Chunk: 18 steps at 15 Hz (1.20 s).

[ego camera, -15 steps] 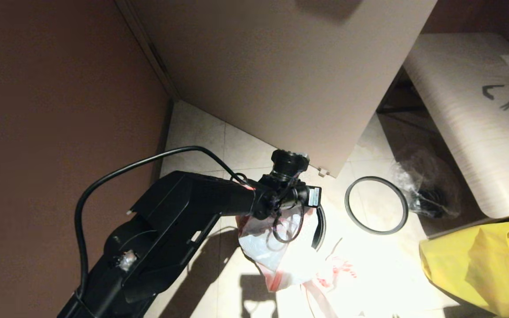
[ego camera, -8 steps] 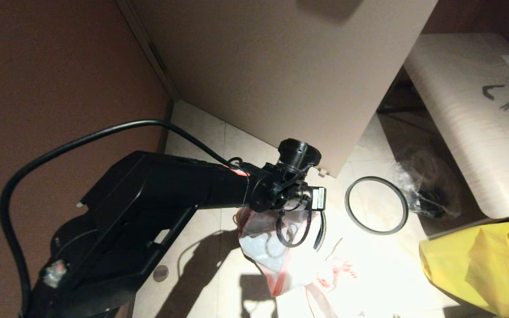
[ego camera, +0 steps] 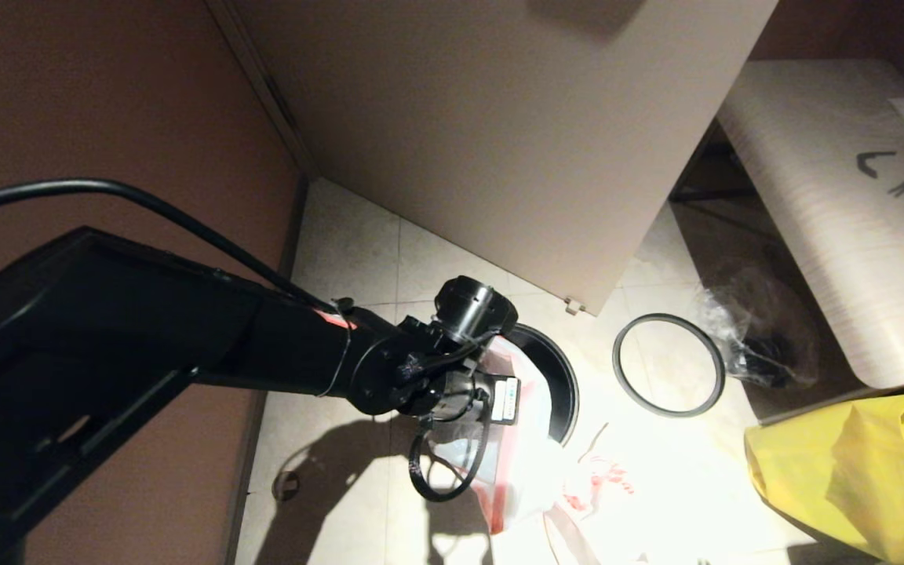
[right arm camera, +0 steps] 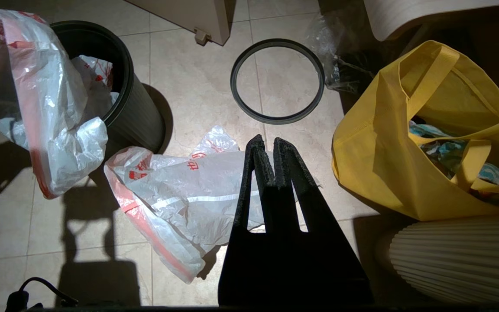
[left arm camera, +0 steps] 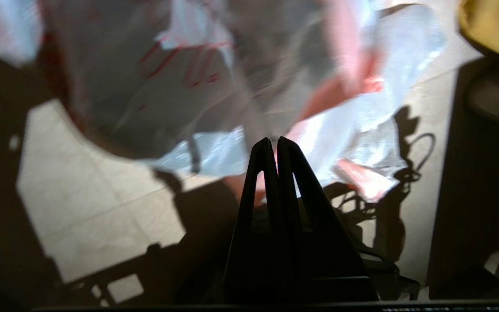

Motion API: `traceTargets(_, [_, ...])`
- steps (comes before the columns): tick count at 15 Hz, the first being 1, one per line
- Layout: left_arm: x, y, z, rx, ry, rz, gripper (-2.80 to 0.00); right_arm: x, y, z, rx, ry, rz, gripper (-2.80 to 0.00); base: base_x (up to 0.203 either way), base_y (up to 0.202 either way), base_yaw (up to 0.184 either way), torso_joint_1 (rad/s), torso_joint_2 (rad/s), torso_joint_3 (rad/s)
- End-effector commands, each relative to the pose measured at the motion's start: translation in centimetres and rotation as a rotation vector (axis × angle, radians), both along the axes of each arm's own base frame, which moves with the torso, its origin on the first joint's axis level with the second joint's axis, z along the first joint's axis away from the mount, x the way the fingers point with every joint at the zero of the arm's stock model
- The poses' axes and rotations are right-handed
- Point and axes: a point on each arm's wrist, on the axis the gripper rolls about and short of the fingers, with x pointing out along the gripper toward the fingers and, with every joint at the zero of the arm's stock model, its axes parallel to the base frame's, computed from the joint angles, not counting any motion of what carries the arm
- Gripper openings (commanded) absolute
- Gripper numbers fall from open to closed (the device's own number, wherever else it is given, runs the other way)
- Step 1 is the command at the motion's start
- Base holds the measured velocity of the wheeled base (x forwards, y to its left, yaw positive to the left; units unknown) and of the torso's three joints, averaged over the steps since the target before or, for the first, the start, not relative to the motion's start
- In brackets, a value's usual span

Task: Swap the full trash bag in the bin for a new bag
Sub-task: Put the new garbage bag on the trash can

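Observation:
The black bin (ego camera: 563, 384) (right arm camera: 134, 108) stands on the tile floor. The full trash bag (right arm camera: 46, 108) (ego camera: 515, 463), white film with pink-red trim, is pulled up out of it and hangs over the rim on the side away from the ring. My left gripper (left arm camera: 273, 141) is shut on a strip of this bag's film (left arm camera: 167, 86); in the head view the wrist hides the fingers. The new bag (right arm camera: 180, 190) lies flat on the floor beside the bin. My right gripper (right arm camera: 266, 141) hangs shut and empty above it. The grey rim ring (ego camera: 668, 365) (right arm camera: 277, 80) lies apart on the tiles.
A big yellow tote (ego camera: 852, 471) (right arm camera: 405, 151) stands at the right. A clear film bag with dark things (ego camera: 750, 345) lies under a pale bench (ego camera: 813, 196). A beige cabinet panel (ego camera: 499, 141) rises behind the bin, with a brown wall (ego camera: 107, 157) at the left.
My left arm has drawn back to the left and nearer, its wrist now lower in the head view. The bag's film came with it and the bin's rim is uncovered.

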Motion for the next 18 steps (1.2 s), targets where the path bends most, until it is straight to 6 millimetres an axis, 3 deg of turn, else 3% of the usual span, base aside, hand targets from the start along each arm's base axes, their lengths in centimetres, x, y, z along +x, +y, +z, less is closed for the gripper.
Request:
traceTargets(1, [0.1,1.4,0.7,-0.014,-0.016,0.041,-2.80,0.0,0.0,0.0,0.000,0.000,0.000,-2.80,0.000,0.000,0.000,0.000,0.00,0.000])
traceTargets(3, [-0.1,2.0,-0.2,0.010,0.010,0.057,-2.80,0.0,0.0,0.0,0.000,0.000,0.001,-2.80,0.000,0.000,0.000,0.000,0.00,0.000])
traceTargets(5, [1.1,3.4,-2.0,0.010,0.066,0.150,-2.80,0.1,0.0,0.1,-0.001,0.012,0.000,-2.80,0.000,0.000,0.000,0.000,0.00,0.000])
traceTargets(6, [1.7,3.9,-3.0,0.006,0.098,0.201,0.00,0.1,0.0,0.1,0.000,0.014,0.000,-2.80,0.000,0.000,0.000,0.000,0.00,0.000])
traceTargets(9, [2.5,4.1,-5.2,0.021,0.128,0.311,0.00,0.1,0.0,0.1,-0.001,0.014,0.000,-2.80,0.000,0.000,0.000,0.000,0.00,0.000])
traceTargets(13, [4.6,2.8,-8.6,0.050,0.142,0.385,0.00,0.1,0.0,0.1,-0.001,0.013,-0.001,-2.80,0.000,0.000,0.000,0.000,0.00,0.000])
traceTargets(18, [7.2,2.7,-10.2,0.031,0.160,0.512,0.00,0.1,0.0,0.1,-0.001,0.011,0.000,-2.80,0.000,0.000,0.000,0.000,0.00,0.000])
